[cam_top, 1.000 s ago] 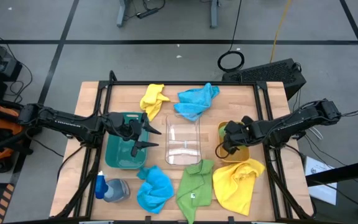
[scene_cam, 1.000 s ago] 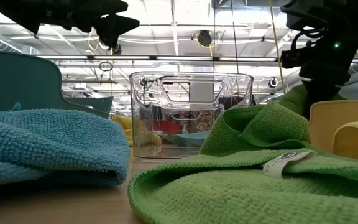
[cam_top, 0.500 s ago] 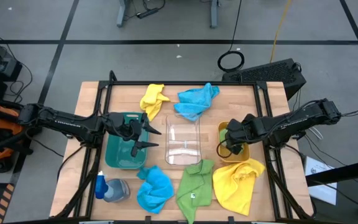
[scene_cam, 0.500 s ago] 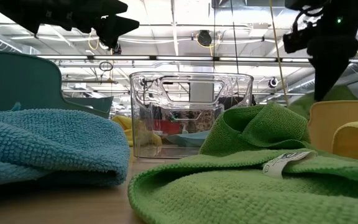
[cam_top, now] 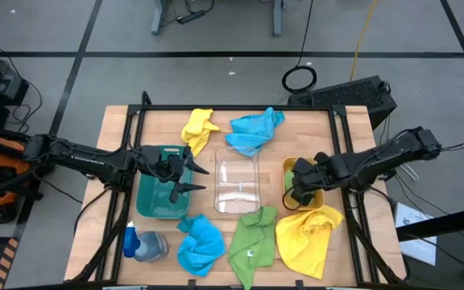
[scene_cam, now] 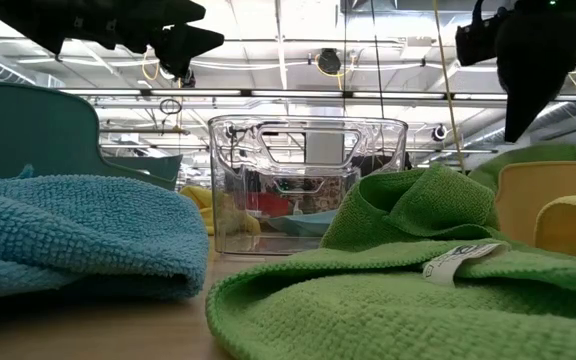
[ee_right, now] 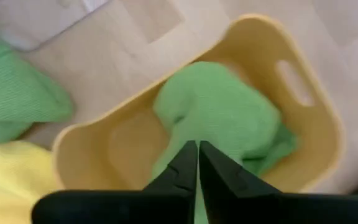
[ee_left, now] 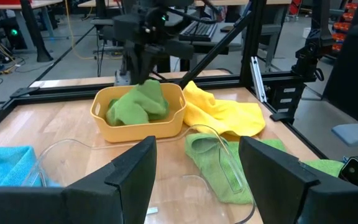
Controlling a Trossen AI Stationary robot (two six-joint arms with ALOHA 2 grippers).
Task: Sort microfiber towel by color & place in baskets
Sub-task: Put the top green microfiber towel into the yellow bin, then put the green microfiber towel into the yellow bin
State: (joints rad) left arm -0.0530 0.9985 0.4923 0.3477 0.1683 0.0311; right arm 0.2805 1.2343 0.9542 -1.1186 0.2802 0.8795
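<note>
A green towel (ee_right: pixel 219 109) lies bunched in the orange-yellow basket (cam_top: pixel 319 196) at the table's right. My right gripper (ee_right: pixel 197 152) hangs shut just above it, pointing steeply down, with nothing between its fingers. The left wrist view shows it (ee_left: pixel 143 73) over the towel (ee_left: pixel 135 102). My left gripper (cam_top: pixel 204 179) stands open and level over the dark green basket (cam_top: pixel 153 205), beside the clear basket (cam_top: pixel 238 184). On the table lie loose towels: yellow (cam_top: pixel 198 127) and blue (cam_top: pixel 254 129) at the far side; blue (cam_top: pixel 200 244), green (cam_top: pixel 252 238) and yellow (cam_top: pixel 306 238) at the near side.
A blue-capped spray bottle (cam_top: pixel 139 244) lies at the near left corner. A black frame (cam_top: pixel 240 109) runs around the table. The near yellow towel lies against the orange-yellow basket's near side. Bare wood shows between the far towels.
My right gripper has risen out of the orange-yellow basket and drifted a little toward the table's near edge. The green towel has stayed bunched in the basket below it.
</note>
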